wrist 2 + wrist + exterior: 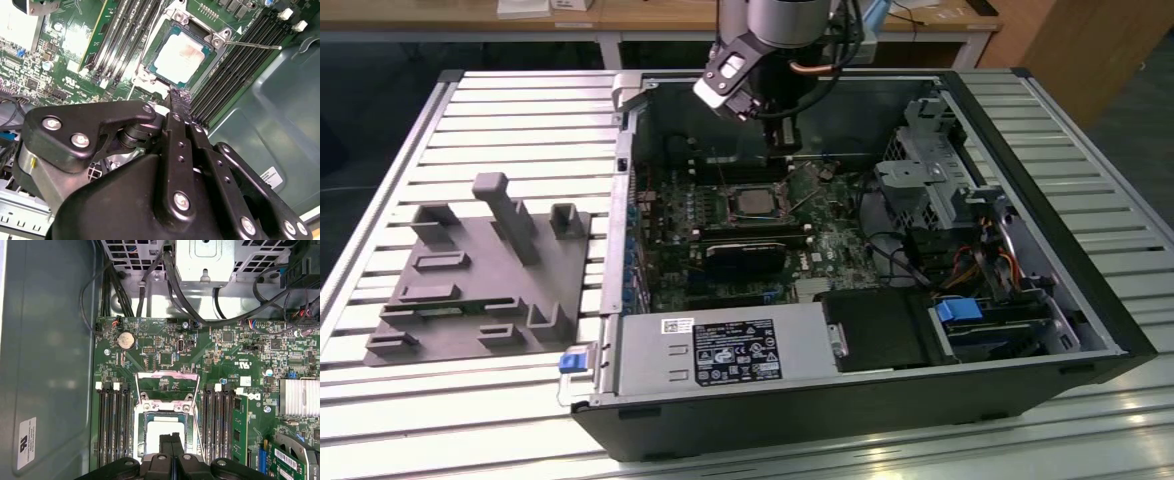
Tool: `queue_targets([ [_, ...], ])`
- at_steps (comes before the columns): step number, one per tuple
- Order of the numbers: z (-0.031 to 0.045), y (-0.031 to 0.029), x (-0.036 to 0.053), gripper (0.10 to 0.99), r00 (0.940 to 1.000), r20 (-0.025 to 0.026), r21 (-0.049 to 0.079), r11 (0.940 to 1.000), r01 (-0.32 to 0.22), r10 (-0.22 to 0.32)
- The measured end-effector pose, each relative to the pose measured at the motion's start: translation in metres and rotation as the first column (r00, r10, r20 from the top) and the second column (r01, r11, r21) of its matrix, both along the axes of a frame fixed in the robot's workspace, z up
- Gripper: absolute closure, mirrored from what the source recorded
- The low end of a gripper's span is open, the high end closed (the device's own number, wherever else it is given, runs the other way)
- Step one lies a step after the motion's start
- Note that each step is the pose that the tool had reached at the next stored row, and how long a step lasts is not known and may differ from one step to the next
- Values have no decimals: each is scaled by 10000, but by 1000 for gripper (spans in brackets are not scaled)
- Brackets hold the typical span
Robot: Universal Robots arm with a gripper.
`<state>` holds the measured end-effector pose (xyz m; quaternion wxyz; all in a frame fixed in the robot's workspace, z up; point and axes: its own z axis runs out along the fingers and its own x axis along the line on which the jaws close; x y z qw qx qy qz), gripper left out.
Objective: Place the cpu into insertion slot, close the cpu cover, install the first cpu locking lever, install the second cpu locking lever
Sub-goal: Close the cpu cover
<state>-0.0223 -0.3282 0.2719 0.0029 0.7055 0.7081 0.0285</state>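
One black computer case (881, 410) and one grey fixture block (467, 290) are counted on one slatted table (400, 130). Inside the case, one cpu (181, 56), one insertion slot (206, 69), one cpu cover (167, 375) and two thin wire levers (250, 45) are counted. Two banks of memory slots (114, 425), one round coin cell (125, 340) and one finned heatsink (299, 397) are also seen.

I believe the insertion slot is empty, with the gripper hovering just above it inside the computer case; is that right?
Not quite: the insertion slot is not empty; the cpu already lies in it, as the second wrist view shows. The gripper does hover just above it inside the computer case.
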Motion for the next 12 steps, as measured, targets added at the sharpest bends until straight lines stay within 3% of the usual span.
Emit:
queue_targets([
  [12, 0, 0, 97, 980, 10000, 0, 1, 10000, 0, 0],
])
